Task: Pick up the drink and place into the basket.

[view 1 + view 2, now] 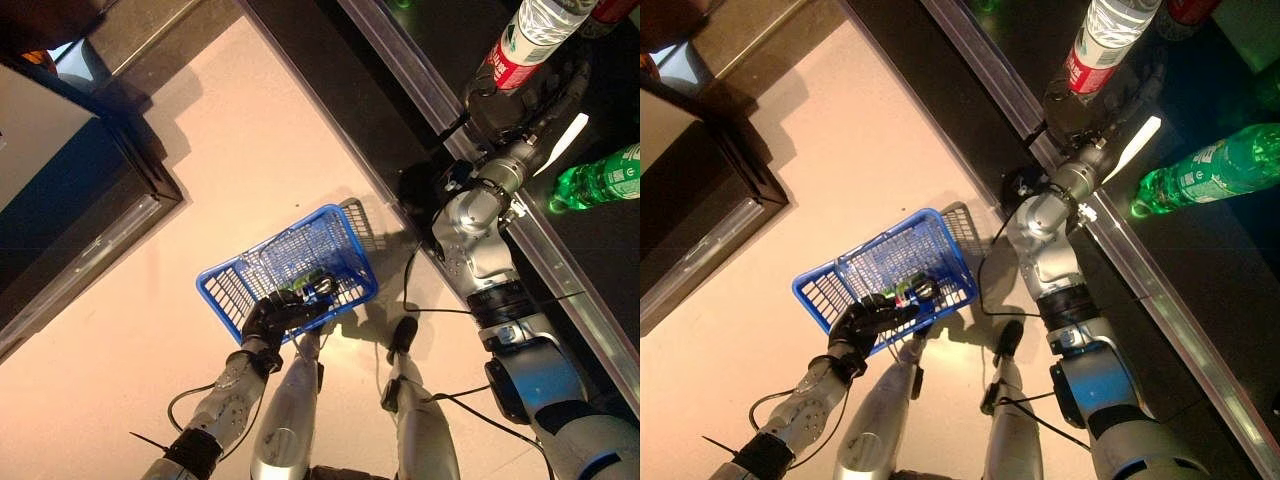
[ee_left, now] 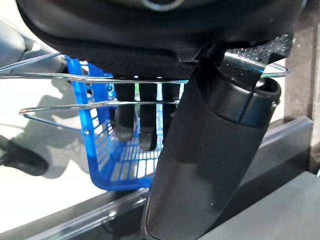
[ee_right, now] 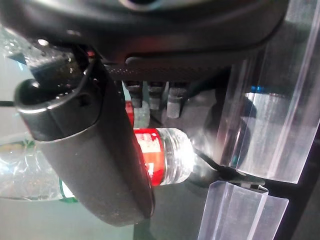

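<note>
In the left eye view my left hand [image 1: 275,315] holds the blue basket [image 1: 260,268] by its wire handles, low over the pale floor [image 1: 230,150]. My right hand [image 1: 510,100] reaches onto the dark shelf [image 1: 440,30], open around a clear drink bottle with a red label [image 1: 530,35]; a green bottle [image 1: 600,178] lies just beside it. The right eye view shows something small and green inside the basket, too small to name. In the left wrist view the fingers [image 2: 132,115] curl over the basket's wire handles [image 2: 60,77]. In the right wrist view thumb and fingers are open around the red-labelled bottle, not yet in the basket.
</note>
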Motion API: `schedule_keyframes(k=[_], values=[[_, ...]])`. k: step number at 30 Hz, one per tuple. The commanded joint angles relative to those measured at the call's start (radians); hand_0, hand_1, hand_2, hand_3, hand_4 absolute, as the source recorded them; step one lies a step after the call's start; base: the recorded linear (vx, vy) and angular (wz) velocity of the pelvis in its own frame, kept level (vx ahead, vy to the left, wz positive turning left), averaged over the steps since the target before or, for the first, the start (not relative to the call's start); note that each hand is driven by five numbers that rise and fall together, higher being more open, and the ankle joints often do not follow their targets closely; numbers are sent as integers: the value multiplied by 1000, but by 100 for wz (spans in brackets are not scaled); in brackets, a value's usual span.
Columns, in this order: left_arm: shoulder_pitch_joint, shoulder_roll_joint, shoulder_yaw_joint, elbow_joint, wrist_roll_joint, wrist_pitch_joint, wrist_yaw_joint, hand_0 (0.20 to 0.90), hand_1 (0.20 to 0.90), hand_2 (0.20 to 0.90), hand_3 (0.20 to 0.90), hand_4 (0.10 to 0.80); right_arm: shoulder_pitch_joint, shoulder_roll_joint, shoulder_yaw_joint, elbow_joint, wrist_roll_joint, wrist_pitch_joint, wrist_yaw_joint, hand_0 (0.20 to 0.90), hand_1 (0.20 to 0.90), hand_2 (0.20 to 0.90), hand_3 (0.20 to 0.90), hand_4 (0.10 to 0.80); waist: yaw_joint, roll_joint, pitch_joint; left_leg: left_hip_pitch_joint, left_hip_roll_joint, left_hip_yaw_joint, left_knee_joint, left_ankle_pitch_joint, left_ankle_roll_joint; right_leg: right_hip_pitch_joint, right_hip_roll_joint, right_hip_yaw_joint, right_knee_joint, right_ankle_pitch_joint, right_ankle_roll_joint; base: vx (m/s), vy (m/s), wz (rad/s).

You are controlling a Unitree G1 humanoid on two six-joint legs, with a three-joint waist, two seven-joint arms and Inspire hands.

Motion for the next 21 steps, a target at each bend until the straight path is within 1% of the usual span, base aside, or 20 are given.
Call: schedule_keyframes(k=[1, 5, 8, 10, 13, 14, 16, 17, 21], values=[[-13, 44, 25, -283, 29, -194, -52, 300, 300, 300, 200, 100, -166, -117, 4, -29, 18, -84, 26, 900, 900, 900, 900, 800, 20, 47, -16, -66, -53, -1, 66, -22, 59, -65, -71, 56, 117, 0, 17, 21, -2, -6], [-10, 55, 26, -294, 26, -191, -50, 300, 300, 300, 200, 100, -184, -145, 2, 17, 63, -112, 35, 900, 900, 900, 900, 800, 22, 45, -16, -81, -54, -3, 74, -23, 59, -81, -73, 52, 125, 1, 21, 4, -2, -1], [-4, 71, 31, -301, 16, -191, -56, 300, 300, 300, 200, 100, -189, -166, -8, 40, 98, -121, 75, 900, 900, 900, 900, 800, 25, 43, -16, -85, -54, -6, 75, -25, 59, -85, -73, 49, 126, 1, 22, 0, 0, 0], [-4, 78, 31, -304, 14, -188, -59, 300, 300, 300, 200, 100, -202, -179, -4, 63, 148, -119, 129, 900, 900, 900, 900, 800, 28, 43, -16, -87, -55, -9, 77, -25, 59, -83, -72, 47, 125, 0, 23, 5, -32, 3], [4, 96, 34, -317, 10, -176, -69, 300, 300, 300, 200, 100, -230, -210, 20, 94, 245, -109, 274, 900, 900, 900, 900, 800, 35, 40, -16, -79, -54, -12, 80, -34, 59, -74, -71, 40, 129, -9, 24, -3, -34, 3], [1, 100, 37, -317, 8, -174, -72, 300, 300, 300, 200, 100, -239, -217, 26, 100, 248, -104, 296, 900, 900, 900, 900, 800, 35, 37, -16, -87, -55, -13, 80, -26, 59, -80, -72, 38, 127, -2, 23, 12, -25, 3], [10, 108, 38, -323, 8, -167, -78, 300, 300, 300, 200, 100, -252, -234, 46, 108, 261, -95, 339, 900, 900, 900, 900, 800, 40, 35, -16, -81, -54, -16, 84, -35, 58, -73, -71, 34, 131, -9, 25, 0, 0, 0], [7, 111, 41, -322, 8, -167, -81, 300, 300, 300, 200, 100, -261, -242, 50, 113, 269, -91, 350, 900, 900, 900, 900, 800, 40, 33, -16, -91, -56, -18, 86, -27, 59, -81, -72, 32, 131, -3, 24, 38, -31, -1], [24, 138, 55, -331, -4, -158, -93, 300, 300, 300, 200, 100, -287, -294, 64, 165, 260, -71, 389, 900, 900, 900, 900, 800, 48, 26, -16, -82, -55, -24, 94, -41, 59, -70, -70, 24, 139, -12, 28, 29, -25, 3]])
